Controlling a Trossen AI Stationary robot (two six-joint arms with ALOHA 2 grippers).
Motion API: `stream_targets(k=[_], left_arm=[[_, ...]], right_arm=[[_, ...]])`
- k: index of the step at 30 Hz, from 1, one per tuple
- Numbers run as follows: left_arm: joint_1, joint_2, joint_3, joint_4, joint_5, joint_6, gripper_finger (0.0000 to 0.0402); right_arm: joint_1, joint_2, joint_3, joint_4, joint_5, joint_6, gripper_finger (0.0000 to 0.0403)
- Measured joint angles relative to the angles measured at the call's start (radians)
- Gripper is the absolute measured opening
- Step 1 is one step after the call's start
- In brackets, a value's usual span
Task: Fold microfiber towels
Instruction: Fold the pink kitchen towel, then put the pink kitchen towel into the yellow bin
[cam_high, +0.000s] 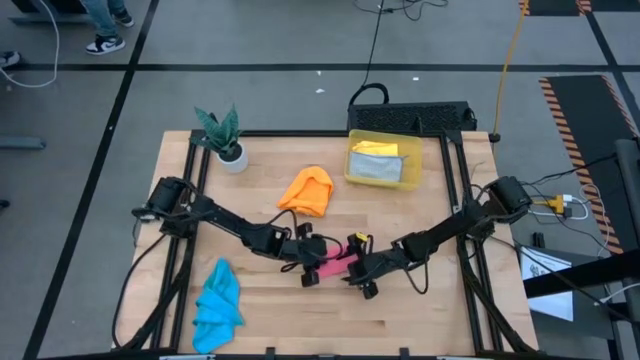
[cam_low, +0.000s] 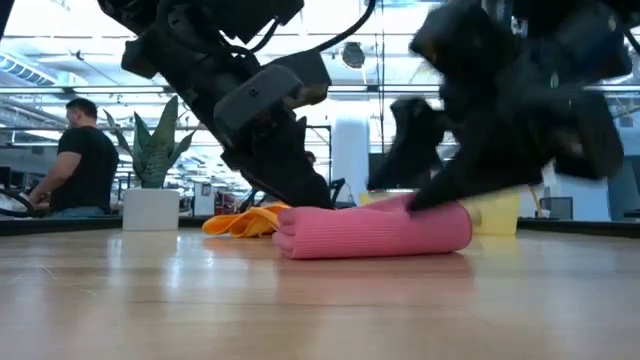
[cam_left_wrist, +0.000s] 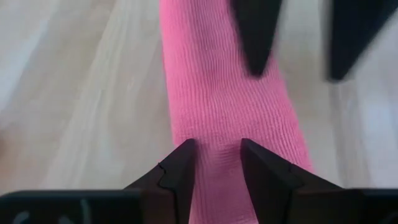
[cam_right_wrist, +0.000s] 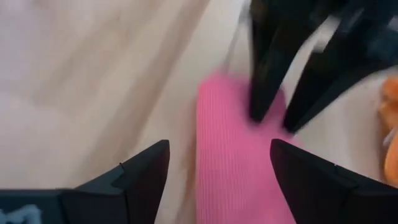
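Five towels show: one pink (cam_high: 335, 264), one orange (cam_high: 308, 190), one blue (cam_high: 217, 294), and one yellow (cam_high: 376, 148) lying over one grey (cam_high: 380, 170) inside a single translucent yellow bin (cam_high: 352, 172). The pink towel lies on the counter (cam_high: 440, 315) as a narrow folded strip with rounded, rolled edges and a fine ribbed weave, between the two hands. The left hand (cam_left_wrist: 217, 163) sits at one end of the strip, its two dark wedge-shaped fingers partly apart with a band of pink cloth between them; whether they pinch that cloth I cannot tell. The right hand (cam_right_wrist: 219, 163) is at the other end, its two fingers spread wide to either side of the strip and gripping nothing. In the low view both hands press close over the pink roll, the left hand (cam_low: 290, 185) at its orange-side end and the right hand (cam_low: 440, 190) at its bin-side end. The orange towel is a soft crumpled heap, beyond the left hand toward the back of the counter. The blue towel is a loose wrinkled bunch, well off to the left arm's outer side near the front edge. The bin stands beyond the right hand at the back. One potted plant (cam_high: 224, 137) with stiff pointed leaves stands in a white pot at the back left corner. The counter is pale planked wood. One person (cam_low: 75, 160) in a dark shirt sits in the room behind
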Motion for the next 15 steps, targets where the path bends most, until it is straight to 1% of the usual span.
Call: stream_targets(k=[3,9,13,15], left_arm=[[0.004,0.012,-0.003,-0.015,-0.002,0.0,0.0131],[0.007,0.028,-0.001,-0.006,0.005,-0.013,0.0131],[0.007,0.031,-0.001,-0.003,0.007,-0.019,0.0131],[0.007,0.031,-0.001,-0.004,0.007,-0.019,0.0131]], right_arm=[[0.009,0.0,0.003,0.033,0.0,-0.016,0.0267],[0.013,0.089,0.002,0.067,0.013,-0.064,0.0249],[0.006,0.122,0.003,0.089,0.121,-0.073,0.0235],[0.002,0.124,0.003,0.091,0.151,-0.095,0.0225]])
